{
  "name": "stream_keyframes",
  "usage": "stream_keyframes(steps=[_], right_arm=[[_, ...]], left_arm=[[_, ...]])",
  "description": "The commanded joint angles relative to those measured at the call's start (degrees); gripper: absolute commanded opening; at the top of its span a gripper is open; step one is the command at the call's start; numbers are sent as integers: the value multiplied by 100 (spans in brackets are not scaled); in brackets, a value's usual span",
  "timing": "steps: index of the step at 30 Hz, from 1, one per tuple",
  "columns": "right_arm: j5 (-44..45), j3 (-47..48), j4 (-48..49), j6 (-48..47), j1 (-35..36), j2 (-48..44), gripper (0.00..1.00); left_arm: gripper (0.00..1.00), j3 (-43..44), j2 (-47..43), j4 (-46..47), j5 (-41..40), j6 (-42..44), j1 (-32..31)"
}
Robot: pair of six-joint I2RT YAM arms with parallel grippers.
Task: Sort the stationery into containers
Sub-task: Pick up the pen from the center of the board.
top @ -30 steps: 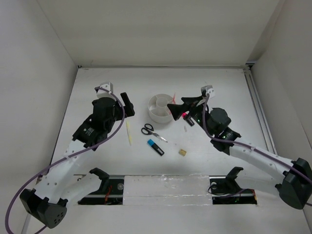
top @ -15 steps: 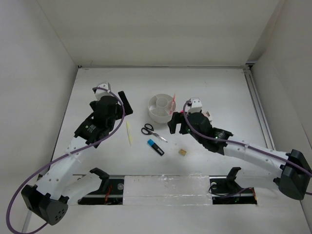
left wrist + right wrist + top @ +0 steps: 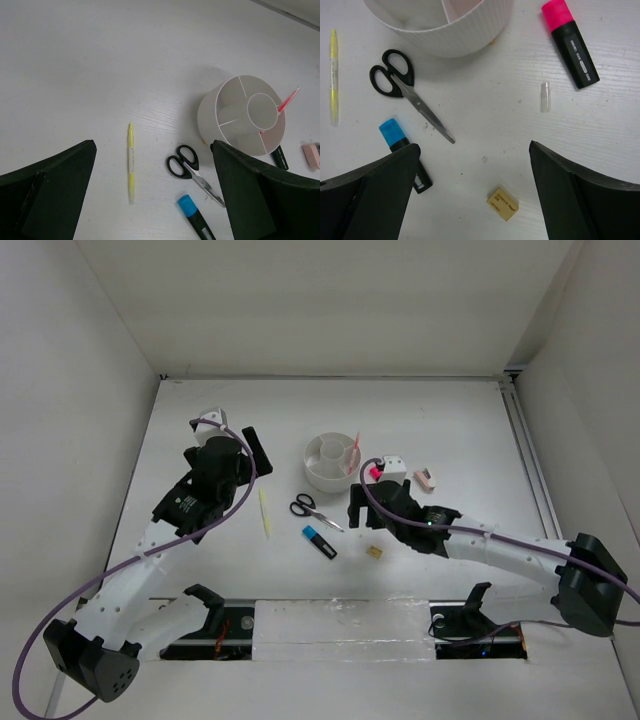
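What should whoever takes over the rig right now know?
Left gripper and right gripper: jaws open, empty, above the table.
Done: thin red pen leans in the round white divided plastic tub.
To do, all lying on the table outside it: black-handled scissors, blue-and-black highlighter, pink-and-black highlighter, pale yellow pencil, small tan eraser, pinkish eraser.

White ribbed tub (image 3: 470,30) at top edge, one divider visible. Black-handled scissors (image 3: 405,87) closed, just below it. Yellow pencil (image 3: 334,75) at left edge. Blue-and-black highlighter (image 3: 400,147) partly behind one finger. Pink-and-black highlighter (image 3: 571,42) upper right, small clear cap (image 3: 546,96) near it. Tan eraser (image 3: 502,203) low, between right gripper's (image 3: 473,147) wide-spread jaws.
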Motion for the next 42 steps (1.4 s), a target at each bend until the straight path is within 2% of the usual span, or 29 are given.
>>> stream_keyframes(steps=[1, 10, 13, 17, 21, 28, 31, 35, 42], right_arm=[[121, 213, -196, 112, -49, -5, 96], [-414, 266, -337, -133, -681, -348, 90], [-889, 555, -451, -300, -1191, 37, 83], [-890, 827, -557, -424, -1253, 416, 76], [-1004, 890, -557, -476, -1306, 601, 76], [-1179, 679, -302, -530, -1481, 522, 75], [-1268, 749, -302, -635, -1614, 785, 75], [-1329, 977, -363, -635, -1737, 1189, 70], [-1505, 917, -162, -635, -1789, 1655, 65]], left_arm=[[100, 235, -129, 4, -34, -35, 14], [100, 235, 56, -444, -59, -316, 14], [100, 174, 257, -743, 80, -737, 14], [100, -220, 600, -621, 782, -1027, 14], [100, -538, 662, -480, 985, -1168, 14], [100, -916, 601, -374, 1091, -1379, 14], [100, -969, 548, -374, 1030, -1441, 14], [100, -1180, 548, -321, 1030, -1598, 14], [100, -1356, 689, -321, 916, -1801, -39]])
